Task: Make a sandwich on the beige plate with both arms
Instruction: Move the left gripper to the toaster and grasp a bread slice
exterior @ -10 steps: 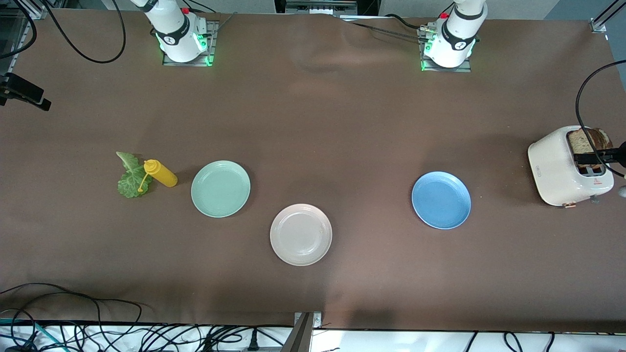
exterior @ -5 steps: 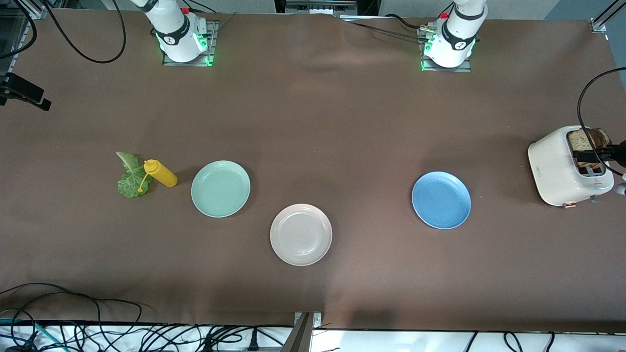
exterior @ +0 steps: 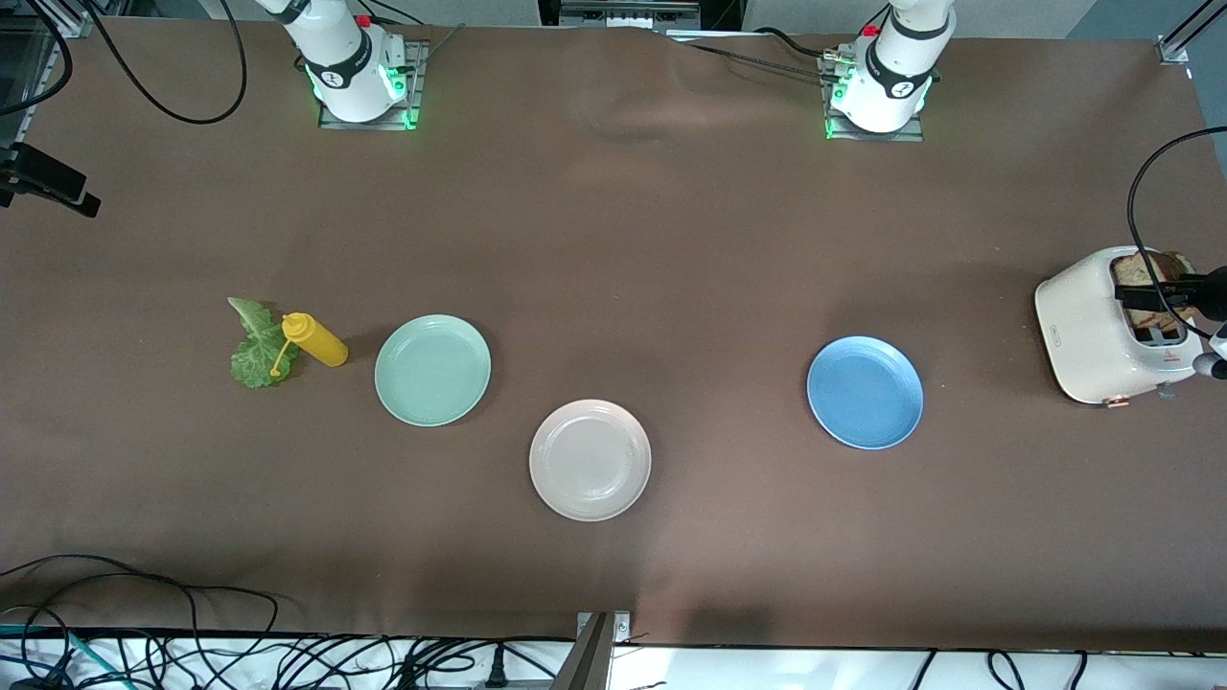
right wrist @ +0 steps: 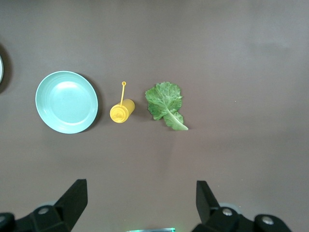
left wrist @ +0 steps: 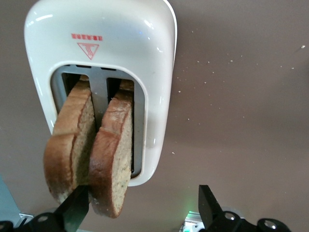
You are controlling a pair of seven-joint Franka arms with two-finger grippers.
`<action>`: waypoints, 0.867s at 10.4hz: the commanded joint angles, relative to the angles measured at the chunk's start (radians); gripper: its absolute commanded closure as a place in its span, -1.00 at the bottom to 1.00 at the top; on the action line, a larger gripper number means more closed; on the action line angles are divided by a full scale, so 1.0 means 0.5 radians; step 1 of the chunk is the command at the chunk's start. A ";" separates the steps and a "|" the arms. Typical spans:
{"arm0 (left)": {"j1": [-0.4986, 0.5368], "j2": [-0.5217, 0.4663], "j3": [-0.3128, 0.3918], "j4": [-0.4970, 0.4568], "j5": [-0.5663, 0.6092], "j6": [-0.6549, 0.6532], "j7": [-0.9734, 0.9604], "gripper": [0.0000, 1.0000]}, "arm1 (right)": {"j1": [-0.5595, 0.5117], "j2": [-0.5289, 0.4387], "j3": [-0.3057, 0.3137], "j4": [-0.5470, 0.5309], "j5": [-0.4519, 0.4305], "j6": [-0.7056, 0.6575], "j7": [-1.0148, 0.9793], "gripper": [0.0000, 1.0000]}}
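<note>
the left tool (left wrist: 140, 205) hangs over the toaster (left wrist: 101, 63), fingers apart, one finger beside a bread slice (left wrist: 113, 154), gripping nothing. the right tool (right wrist: 140, 200) hovers high over the lettuce (right wrist: 165, 104) and yellow bottle (right wrist: 121, 111), fingers apart. the beige plate (exterior: 590, 460) sits bare mid-table, nearest the front camera.

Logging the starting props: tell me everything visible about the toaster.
The toaster is a glossy cream-white, rounded two-slot model, seemingly plastic, with a red triangle mark on its top. It stands upright at the left arm's end of the table. Two brown wholegrain toast slices stand up out of its slots. The left tool hangs open over it, one finger by the slices.
</note>
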 commanded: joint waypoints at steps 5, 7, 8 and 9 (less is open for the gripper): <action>0.019 0.014 0.006 -0.011 0.061 -0.049 -0.009 -1.00 | 0.005 -0.012 -0.002 0.027 -0.015 -0.035 -0.009 -1.00; 0.025 0.033 0.006 -0.011 0.061 -0.052 -0.009 -1.00 | 0.005 -0.012 -0.002 0.027 -0.015 -0.035 -0.009 -1.00; 0.025 0.048 0.009 -0.011 0.061 -0.055 -0.012 -1.00 | 0.005 -0.012 -0.002 0.027 -0.015 -0.035 -0.009 -1.00; 0.025 0.051 0.006 -0.011 0.064 -0.056 -0.012 -0.99 | 0.005 -0.012 0.001 0.027 -0.015 -0.035 -0.009 -1.00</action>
